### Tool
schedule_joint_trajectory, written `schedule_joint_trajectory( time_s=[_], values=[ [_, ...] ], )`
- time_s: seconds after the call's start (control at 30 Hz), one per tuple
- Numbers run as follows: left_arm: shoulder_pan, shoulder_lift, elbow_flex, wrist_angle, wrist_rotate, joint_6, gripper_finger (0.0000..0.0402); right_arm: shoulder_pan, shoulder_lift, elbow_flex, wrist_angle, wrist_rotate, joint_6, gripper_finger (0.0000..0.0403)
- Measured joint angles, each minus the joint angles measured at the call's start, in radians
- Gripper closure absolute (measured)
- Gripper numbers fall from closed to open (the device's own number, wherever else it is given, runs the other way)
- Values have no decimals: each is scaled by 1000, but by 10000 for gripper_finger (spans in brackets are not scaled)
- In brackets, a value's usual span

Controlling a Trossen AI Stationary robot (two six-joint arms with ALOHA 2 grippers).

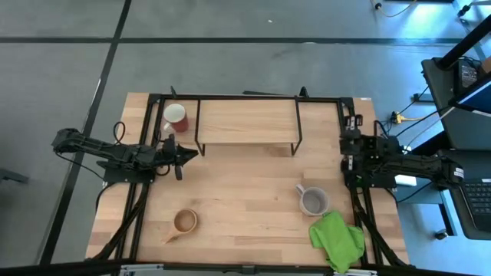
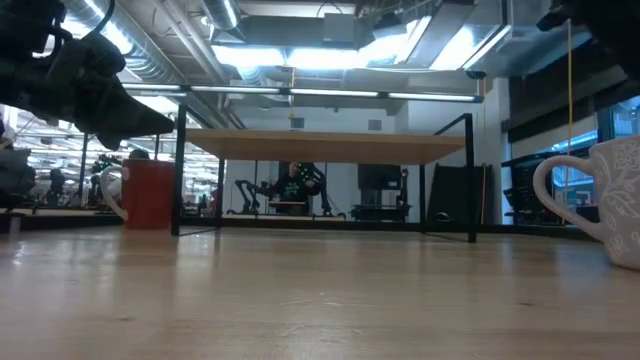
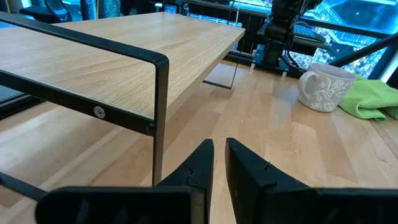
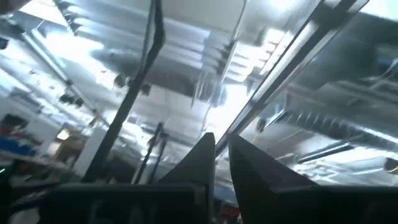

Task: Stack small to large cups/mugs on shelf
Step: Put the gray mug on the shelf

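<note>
The shelf (image 1: 247,120) stands at the table's far middle on thin black legs, and its board is bare. The red mug (image 1: 175,117) sits upright on the table just left of the shelf. The small tan wooden cup (image 1: 185,221) sits upright near the near edge, left of centre. The grey mug (image 1: 314,202) sits upright right of centre. My left gripper (image 1: 192,152) hovers shut by the shelf's near-left leg (image 3: 160,118), pointing toward the table's right. My right gripper (image 4: 221,146) is slightly open at the table's right edge and points up at the ceiling.
A green cloth (image 1: 336,239) lies bunched at the near right corner, just nearer than the grey mug. Black frame rails run along the table's left and right edges. Bare tabletop lies between the shelf and the two near cups.
</note>
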Motion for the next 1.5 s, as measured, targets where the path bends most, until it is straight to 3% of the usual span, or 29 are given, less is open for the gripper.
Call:
schedule_joint_trajectory(
  time_s=[0.13, 0.8, 1.13, 1.27, 1.37, 1.5],
  values=[
    [0, 0, 0, 0, 0, 0, 366, 0, 0, 0, -4, 40, 3, 353],
    [0, 0, 0, 0, 0, 0, 366, 0, 1, 0, -89, 43, -78, 353],
    [0, 0, 0, 0, 0, 0, 366, 0, 1, 0, -96, 42, -48, 353],
    [0, 0, 0, 0, 0, 0, 366, 0, 0, 0, -65, 47, 38, 353],
    [0, 0, 0, 0, 0, 0, 366, 0, 1, 1, -59, 132, 107, 353],
    [0, 0, 0, 0, 0, 0, 366, 0, 6, 80, -78, 373, 329, 353]
  ],
)
